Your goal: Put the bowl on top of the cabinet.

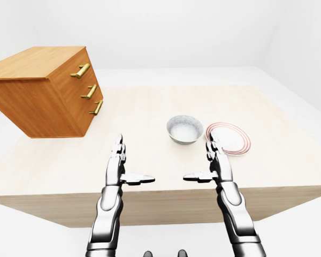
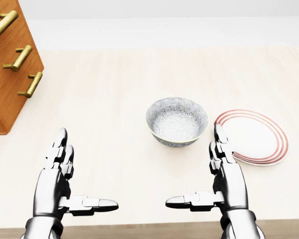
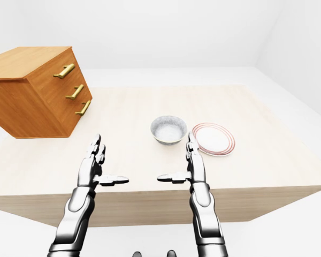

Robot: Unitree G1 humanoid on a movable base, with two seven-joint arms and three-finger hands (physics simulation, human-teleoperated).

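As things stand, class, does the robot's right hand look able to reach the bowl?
Probably yes: the open right hand hovers just below-right of the bowl in the head view, only table surface between them; the plate lies aside.

- In your head view the cabinet [image 2: 7, 84] is cut by the left and top edges. You see only one corner with its three handles [image 2: 21, 58], and its top is out of frame.
- Your right hand [image 2: 230, 181] hides a bit of the plate's [image 2: 256, 137] left rim behind its fingertips [image 2: 220, 133].
- Both your forearms run off the bottom edge in every view.
- Two small dark shapes [image 1: 163, 253] at the left-eye view's bottom edge are clipped; you cannot tell what they are.
- The table's [image 1: 150, 107] right corner leaves the left-eye view.
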